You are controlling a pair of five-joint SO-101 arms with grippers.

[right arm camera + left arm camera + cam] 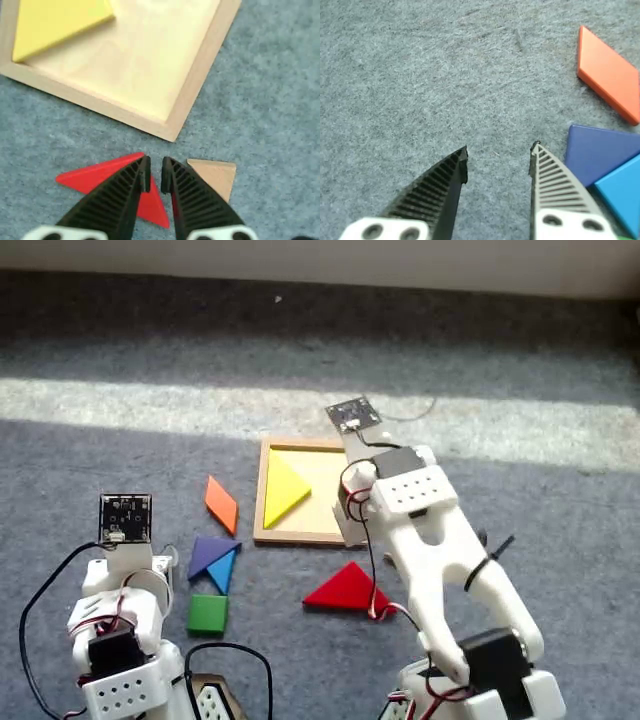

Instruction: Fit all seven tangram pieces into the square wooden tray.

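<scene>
Yellow triangle (283, 487) sits in the tray (295, 536), right claw (155, 175) clenched empty beside red triangle (95, 176), left claw (498, 155) released.

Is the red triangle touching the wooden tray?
Apart. The right wrist view shows bare carpet between the red triangle and the wooden tray at its near corner.

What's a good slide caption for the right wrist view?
Right gripper poised over the red triangle, a tan triangle beside it, the wooden tray holding the yellow triangle beyond.
</scene>
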